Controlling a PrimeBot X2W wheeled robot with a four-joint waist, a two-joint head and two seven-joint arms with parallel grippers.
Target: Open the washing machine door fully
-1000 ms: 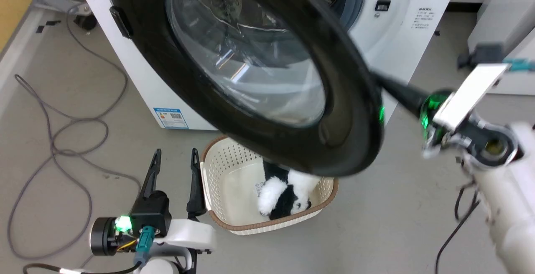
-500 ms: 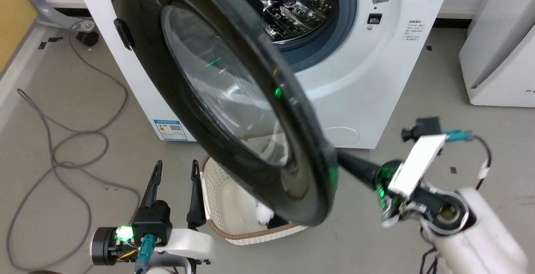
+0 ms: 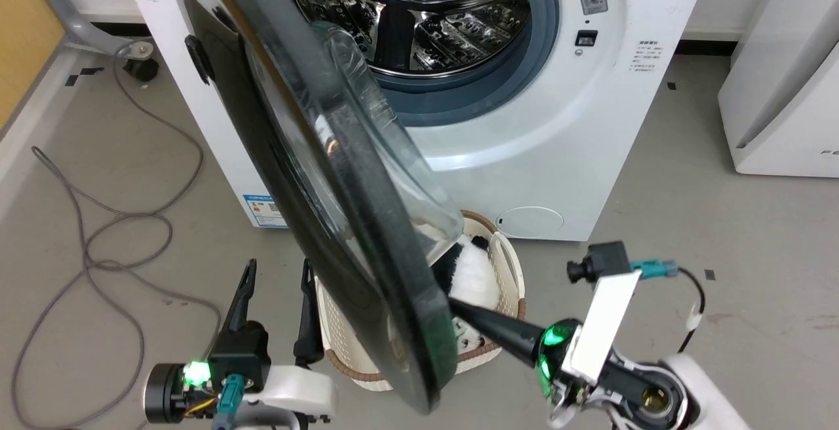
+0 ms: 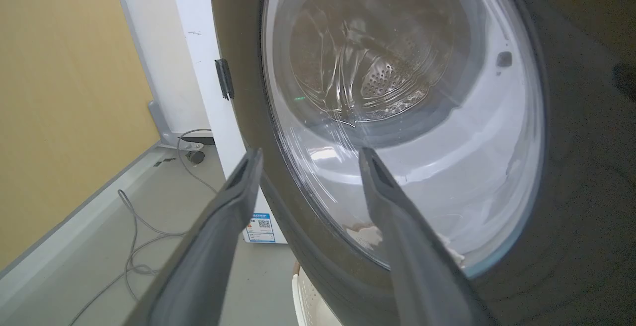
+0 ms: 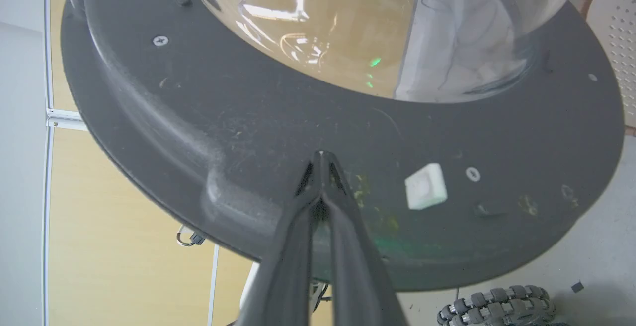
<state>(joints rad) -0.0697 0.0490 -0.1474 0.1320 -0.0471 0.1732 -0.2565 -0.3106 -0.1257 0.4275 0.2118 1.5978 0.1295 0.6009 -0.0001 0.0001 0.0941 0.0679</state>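
Blue QR-code label (image 3: 263, 210) on washing machine (image 3: 557, 155)

We are counting one washing machine (image 3: 577, 155), and it is carrying one washing machine door (image 3: 393, 286), one steel drum (image 3: 419, 17) and one blue label sticker (image 3: 262, 210). We are seeing two grippers, the left gripper (image 3: 278, 265) and the right gripper (image 5: 322, 156), each showing two dark fingers (image 4: 208, 246), making four in all. One basket (image 3: 508, 266) is holding one black-and-white plush toy (image 3: 472, 273). One grey cable (image 3: 198, 155) is looping over the floor, one second white appliance (image 3: 786, 89) is standing at the right, and we are making out one small white square pad (image 5: 426, 193) on the door's inner rim.
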